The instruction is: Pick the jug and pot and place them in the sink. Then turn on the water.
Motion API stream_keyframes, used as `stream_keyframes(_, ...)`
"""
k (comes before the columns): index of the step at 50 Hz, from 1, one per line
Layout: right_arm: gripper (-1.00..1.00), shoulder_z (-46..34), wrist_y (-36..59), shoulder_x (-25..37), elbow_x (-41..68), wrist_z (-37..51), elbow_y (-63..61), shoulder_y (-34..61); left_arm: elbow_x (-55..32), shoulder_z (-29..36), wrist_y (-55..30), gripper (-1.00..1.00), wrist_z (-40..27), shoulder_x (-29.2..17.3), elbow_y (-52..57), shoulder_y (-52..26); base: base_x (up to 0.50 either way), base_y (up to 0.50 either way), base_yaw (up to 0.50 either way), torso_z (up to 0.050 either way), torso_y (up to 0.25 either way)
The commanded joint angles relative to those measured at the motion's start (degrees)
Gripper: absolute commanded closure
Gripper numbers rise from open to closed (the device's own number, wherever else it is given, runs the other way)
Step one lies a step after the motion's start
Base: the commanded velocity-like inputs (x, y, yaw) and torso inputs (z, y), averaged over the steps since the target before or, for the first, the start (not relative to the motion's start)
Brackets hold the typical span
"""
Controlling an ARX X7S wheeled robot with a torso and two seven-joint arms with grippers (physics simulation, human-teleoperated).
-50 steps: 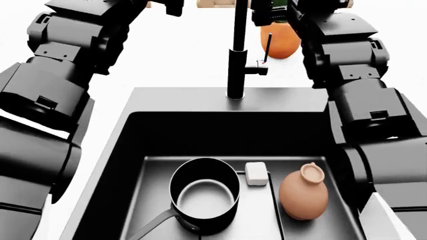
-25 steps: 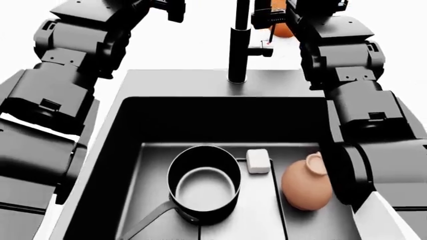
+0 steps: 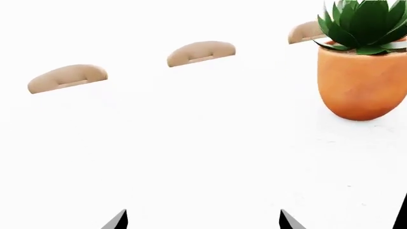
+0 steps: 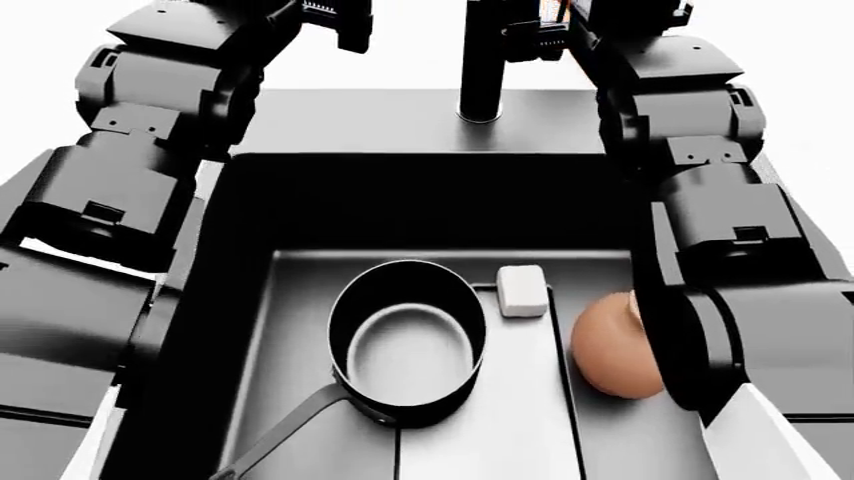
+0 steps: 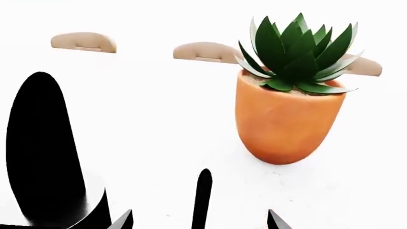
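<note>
1. In the sink [image 4: 240,250], a wide black basin with a grey rim set into the white desk [image 4: 801,130]: three items on its grey floor.
2. The pot [image 4: 407,345], black, stands upright left of centre, its pale bottom showing and nothing inside it; its long handle runs toward the near left corner.
3. A small white block [image 4: 522,290] lies just beside the pot's far right edge; whether they touch cannot be told.
4. The jug [image 4: 617,350], terracotta, lies to the right of the pot and apart from it, partly hidden behind the right forearm; its mouth is not visible.
5. The tap [image 4: 481,60], a black column, rises from the far rim at centre. No water shows below it.
6. Beyond the sink: an orange planter [image 5: 286,119] holding a green spiky plant [image 5: 299,52], seen from both wrist cameras.
7. Left tool [image 3: 203,220]: two dark tips set wide apart at the frame's edge, bare white desk between them, nothing held.
8. Right tool [image 5: 197,220]: tips likewise spread, with the thin black tap lever [image 5: 202,198] standing between them; contact cannot be told.
9. Against half a second ago: the head view has tilted further down, the planter has almost left it, and more of the jug is covered by the right arm. Pot and block lie as before.
</note>
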Motion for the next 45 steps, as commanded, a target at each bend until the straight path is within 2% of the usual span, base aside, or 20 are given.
stream_keyframes(1,-1.0,0.2,0.0,-0.1,-0.2,0.1,0.0,-0.2,3.2,-3.7,-0.4,-1.0,0.6,0.3,0.0,0.2,0.0,0.0,0.0,0.0,0.0)
stream_keyframes(31,-1.0,3.8,1.9,6.1,0.0,7.1,0.0,-0.8,9.9,-10.2,-0.8,-1.0,2.2,0.8,0.0,0.2,0.0,0.0,0.0,0.0,0.0)
stream_keyframes(45,-1.0,3.8,2.7,7.0,-0.7,7.2,0.0,0.1,11.8,-11.8,-1.0,-1.0,2.7,0.8,0.0,-0.2,0.0,0.0,0.0,0.0,0.0)
